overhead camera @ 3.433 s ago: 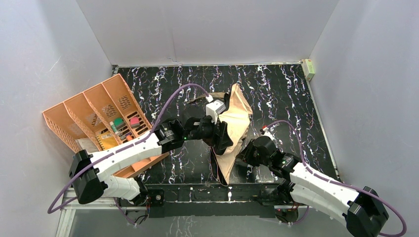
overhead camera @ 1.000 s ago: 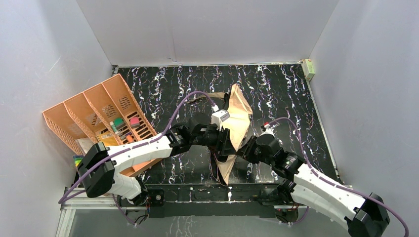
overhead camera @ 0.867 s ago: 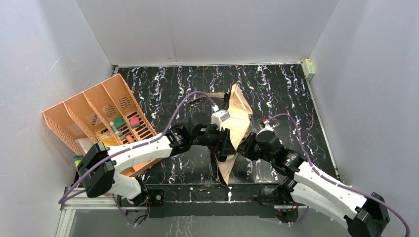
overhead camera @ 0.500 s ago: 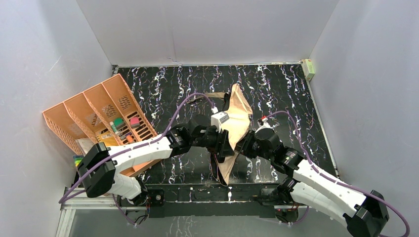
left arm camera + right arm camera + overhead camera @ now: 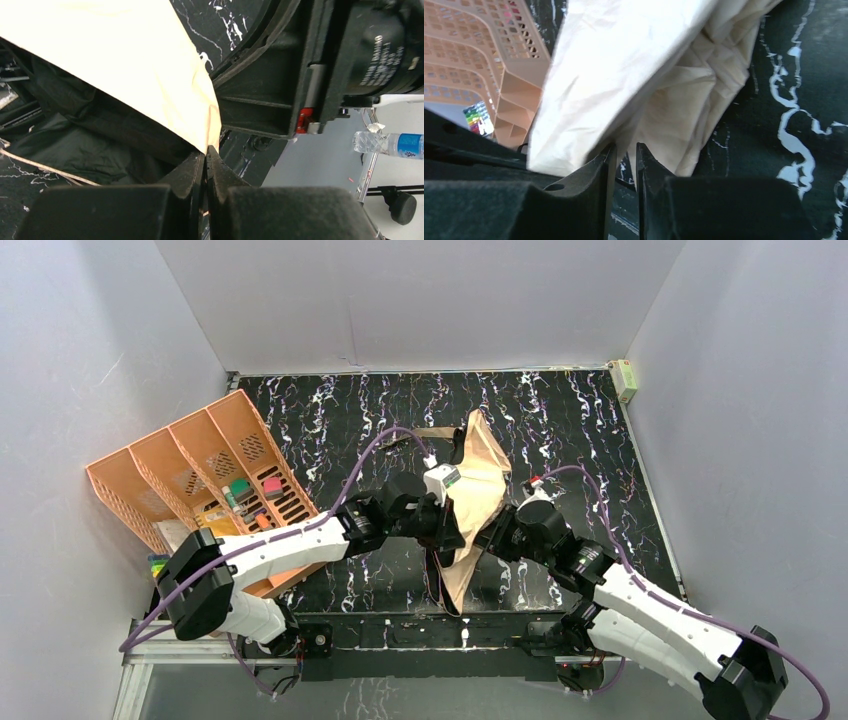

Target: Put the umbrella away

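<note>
a half-collapsed umbrella [image 5: 488,465], tan outside and black inside, lies on a black marbled table [image 5: 580,430], well to the right of an orange desk organizer [image 5: 252,445]. its long axis runs from the table's near edge toward the far wall, the far end leaning a little further from the organizer. the canopy narrows to a point at the near end and fans wider at the far end. the handle is hidden, so which end carries it cannot be told. the left gripper [image 5: 205,154], on the organizer's side of the umbrella, has its jaws pressed together on a corner of tan cloth. the right gripper [image 5: 622,150], on the side away from the organizer, shows a narrow gap with a canopy fold at its tips; whether it holds cloth cannot be told. likely risks: the thin fabric could slip from the pinch, a tug on one corner could spread the canopy instead of gathering it, and the two close-set wrists could knock together.
</note>
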Robot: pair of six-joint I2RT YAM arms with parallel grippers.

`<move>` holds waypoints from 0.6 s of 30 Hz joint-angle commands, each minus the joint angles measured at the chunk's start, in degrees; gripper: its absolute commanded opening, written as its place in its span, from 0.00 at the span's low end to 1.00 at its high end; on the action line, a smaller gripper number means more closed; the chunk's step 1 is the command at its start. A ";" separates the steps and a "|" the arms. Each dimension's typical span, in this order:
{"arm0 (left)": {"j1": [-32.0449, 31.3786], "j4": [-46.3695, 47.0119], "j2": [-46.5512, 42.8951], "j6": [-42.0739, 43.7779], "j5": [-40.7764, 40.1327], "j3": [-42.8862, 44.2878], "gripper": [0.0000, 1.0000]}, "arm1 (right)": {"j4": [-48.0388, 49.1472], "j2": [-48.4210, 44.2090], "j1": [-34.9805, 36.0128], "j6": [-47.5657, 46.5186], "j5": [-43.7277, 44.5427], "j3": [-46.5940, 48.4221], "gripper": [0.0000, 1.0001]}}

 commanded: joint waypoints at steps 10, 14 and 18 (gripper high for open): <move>-0.32 -3.59 -6.78 2.52 5.41 4.37 0.00 | -16.64 -4.38 0.25 -3.42 15.26 9.17 0.31; -1.96 -3.65 -8.62 2.49 5.13 0.27 0.00 | -15.94 -2.66 0.25 -7.70 15.66 12.89 0.28; -3.51 1.37 -9.67 1.50 3.41 -7.83 0.00 | -8.99 -1.19 0.25 -12.24 12.55 15.13 0.24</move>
